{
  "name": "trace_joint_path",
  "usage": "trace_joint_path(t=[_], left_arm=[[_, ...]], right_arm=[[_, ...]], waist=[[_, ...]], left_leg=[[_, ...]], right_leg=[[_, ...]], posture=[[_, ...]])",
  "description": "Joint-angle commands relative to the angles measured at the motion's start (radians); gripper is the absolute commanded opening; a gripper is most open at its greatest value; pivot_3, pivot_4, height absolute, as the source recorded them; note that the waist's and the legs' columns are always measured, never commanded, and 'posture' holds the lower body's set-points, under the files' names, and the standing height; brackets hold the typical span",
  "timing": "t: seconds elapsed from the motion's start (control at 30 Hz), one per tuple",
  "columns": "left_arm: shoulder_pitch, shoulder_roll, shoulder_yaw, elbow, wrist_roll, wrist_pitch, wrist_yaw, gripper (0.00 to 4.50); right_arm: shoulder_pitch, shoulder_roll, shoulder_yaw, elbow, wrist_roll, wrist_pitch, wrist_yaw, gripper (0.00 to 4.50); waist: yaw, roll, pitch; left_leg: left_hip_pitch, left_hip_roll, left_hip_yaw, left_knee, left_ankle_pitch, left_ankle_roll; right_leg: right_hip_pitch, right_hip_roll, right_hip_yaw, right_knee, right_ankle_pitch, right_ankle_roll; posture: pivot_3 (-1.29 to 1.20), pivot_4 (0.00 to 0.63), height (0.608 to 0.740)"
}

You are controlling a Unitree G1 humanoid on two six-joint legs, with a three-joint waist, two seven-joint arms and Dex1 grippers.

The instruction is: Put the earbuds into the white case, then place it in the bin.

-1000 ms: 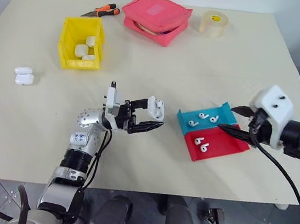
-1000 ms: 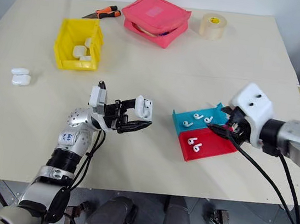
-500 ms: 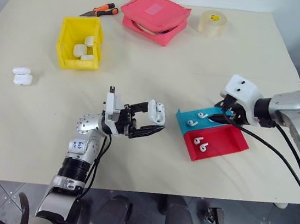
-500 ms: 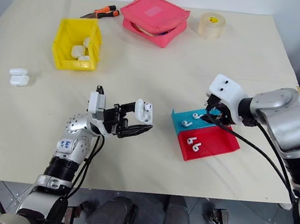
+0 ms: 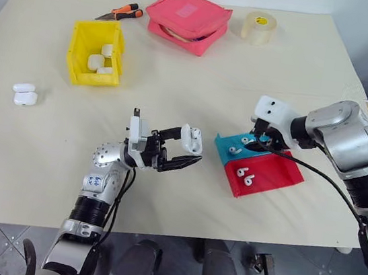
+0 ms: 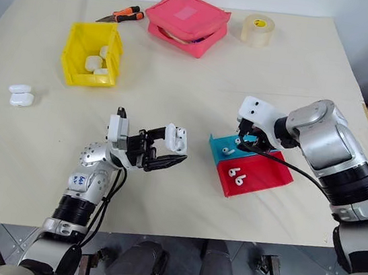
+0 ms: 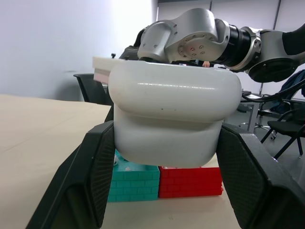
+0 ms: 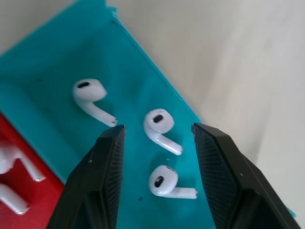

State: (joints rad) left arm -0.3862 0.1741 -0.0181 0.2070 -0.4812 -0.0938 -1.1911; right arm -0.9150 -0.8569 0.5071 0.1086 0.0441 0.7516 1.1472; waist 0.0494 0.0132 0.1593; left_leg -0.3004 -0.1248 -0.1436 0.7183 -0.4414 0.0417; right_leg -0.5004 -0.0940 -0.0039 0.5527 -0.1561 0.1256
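Head pair overlook table (image 5: 261,66) — wrist cams close.

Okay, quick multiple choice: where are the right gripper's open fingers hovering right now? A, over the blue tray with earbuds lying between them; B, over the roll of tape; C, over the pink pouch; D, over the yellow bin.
A: the right wrist view shows the right gripper with its fingers open over the blue tray, two earbuds lying between them, not gripped.

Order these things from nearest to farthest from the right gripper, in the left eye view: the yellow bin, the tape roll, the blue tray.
1. Blue tray: right under the right gripper.
2. Tape roll: at the table's far edge.
3. Yellow bin: far-left part of the table.
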Motion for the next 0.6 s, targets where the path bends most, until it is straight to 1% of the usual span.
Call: trace_joint_path(t=[0.03,0.23,0.6], left_arm=[[0.016,0.005,0.000,-0.054,-0.016,-0.003,0.010,2.79],[0.028,0.010,0.000,-0.071,-0.017,0.000,0.017,2.79],[0.042,0.020,0.003,-0.092,-0.018,0.002,0.033,2.79]], right_arm=[[-0.041,0.025,0.000,0.030,-0.042,-0.032,0.018,2.30],[-0.052,0.063,-0.003,0.076,-0.090,-0.057,0.046,2.30],[-0.060,0.100,-0.006,0.122,-0.149,-0.092,0.077,2.30]], waist=[[-0.003,0.000,0.000],[-0.005,0.000,0.000],[-0.013,0.000,0.000]], left_leg=[[0.000,0.000,0.000,0.000,0.000,0.000],[0.000,0.000,0.001,0.000,0.000,0.000],[0.000,0.000,0.001,0.000,0.000,0.000]], right_leg=[[0.000,0.000,0.000,0.000,0.000,0.000],[0.000,0.000,0.000,0.000,0.000,0.000],[0.000,0.000,0.000,0.000,0.000,0.000]], posture=[[0.00,0.150,0.740],[0.00,0.150,0.740],[0.00,0.150,0.740]])
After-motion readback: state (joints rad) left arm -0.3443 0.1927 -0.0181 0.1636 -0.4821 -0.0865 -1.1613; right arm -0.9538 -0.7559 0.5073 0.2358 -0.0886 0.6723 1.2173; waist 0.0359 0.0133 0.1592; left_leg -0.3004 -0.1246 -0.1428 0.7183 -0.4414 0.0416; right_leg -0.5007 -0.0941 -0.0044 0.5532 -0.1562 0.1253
